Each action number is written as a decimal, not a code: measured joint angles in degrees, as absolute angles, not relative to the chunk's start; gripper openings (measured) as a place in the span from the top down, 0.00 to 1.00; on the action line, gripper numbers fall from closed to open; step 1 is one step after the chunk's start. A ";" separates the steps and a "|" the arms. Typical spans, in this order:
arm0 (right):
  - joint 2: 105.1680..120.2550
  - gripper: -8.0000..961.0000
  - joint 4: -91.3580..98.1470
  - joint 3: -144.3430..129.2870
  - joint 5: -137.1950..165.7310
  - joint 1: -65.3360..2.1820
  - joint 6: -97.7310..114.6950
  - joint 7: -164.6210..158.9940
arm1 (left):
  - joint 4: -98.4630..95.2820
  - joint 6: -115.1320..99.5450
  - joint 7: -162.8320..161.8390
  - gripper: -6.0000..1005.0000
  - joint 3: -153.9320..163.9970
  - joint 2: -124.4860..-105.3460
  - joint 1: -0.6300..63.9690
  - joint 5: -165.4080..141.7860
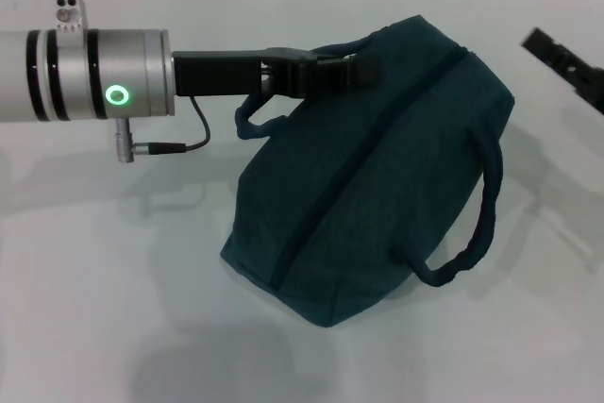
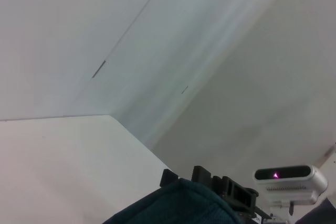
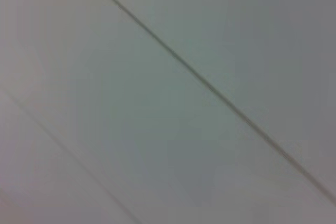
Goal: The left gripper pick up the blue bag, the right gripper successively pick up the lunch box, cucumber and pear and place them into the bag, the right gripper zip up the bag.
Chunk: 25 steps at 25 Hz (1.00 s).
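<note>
The blue bag rests tilted on the white table, its zipper seam running along the top and one handle looping out on the right. My left gripper reaches in from the left and is shut on the bag's upper edge, beside the other handle. A corner of the bag's fabric also shows in the left wrist view. My right gripper shows only partly, at the right edge and apart from the bag. The lunch box, cucumber and pear are out of view.
The white table stretches to the left of the bag and in front of it. A thin black cable hangs under the left arm. The right wrist view shows only a plain grey surface crossed by a seam.
</note>
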<state>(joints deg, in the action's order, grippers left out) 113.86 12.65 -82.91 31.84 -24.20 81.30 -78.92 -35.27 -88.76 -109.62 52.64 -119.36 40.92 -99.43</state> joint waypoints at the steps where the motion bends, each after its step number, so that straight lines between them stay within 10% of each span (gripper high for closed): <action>1: 113.51 0.66 12.58 -82.26 31.79 -23.49 81.22 -78.93 | -35.19 -88.62 -109.63 0.94 52.66 -119.39 41.02 -99.19; 11: 111.67 0.36 12.12 -75.62 31.97 -18.70 82.48 -78.93 | -31.38 -81.86 -109.26 0.93 53.39 -119.67 43.46 -98.17; 13: 111.63 0.13 12.02 -75.40 32.11 -18.64 82.92 -78.93 | -30.65 -79.93 -109.20 0.93 53.93 -119.69 43.68 -98.16; 25: 110.83 0.11 12.07 -75.41 32.37 -18.54 86.88 -78.40 | -30.45 -80.09 -102.00 0.69 54.74 -119.79 42.14 -92.32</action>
